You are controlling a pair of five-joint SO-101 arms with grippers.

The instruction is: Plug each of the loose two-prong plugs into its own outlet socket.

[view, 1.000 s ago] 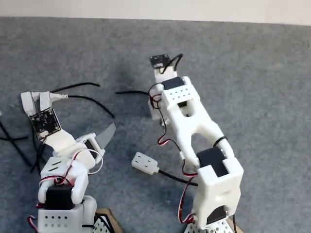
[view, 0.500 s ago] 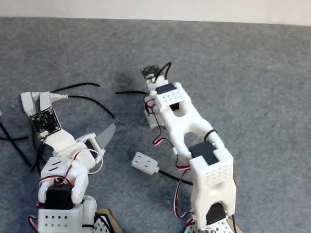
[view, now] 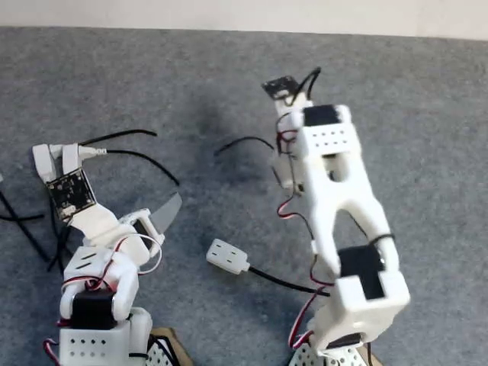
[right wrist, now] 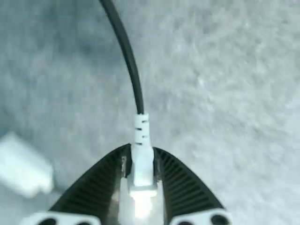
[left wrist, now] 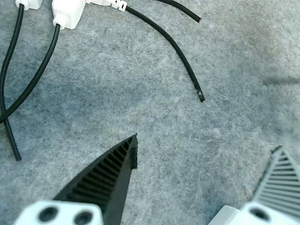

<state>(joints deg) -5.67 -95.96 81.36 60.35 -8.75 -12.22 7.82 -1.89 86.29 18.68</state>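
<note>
White plug (right wrist: 140, 164) sits pinched lengthwise in our right gripper (right wrist: 141, 149); its socket (view: 227, 256) lies back toward our bases, left gripper (left wrist: 207, 143) spread.

A grey, felt-like carpet (view: 435, 99) is covering the tabletop, running out past the left, right and near borders of the high view. Its fuzzy nap is showing mottled lighter and darker patches in both wrist views, and a soft shadow is lying on it toward the middle of the far half. Along the carpet's far edge a pale, plain strip (view: 229, 14) is running from side to side; whether it is a wall or a bare surface cannot be told. At the near edge, toward the left, a tan board corner (view: 171, 341) is lying flat on the carpet.
</note>
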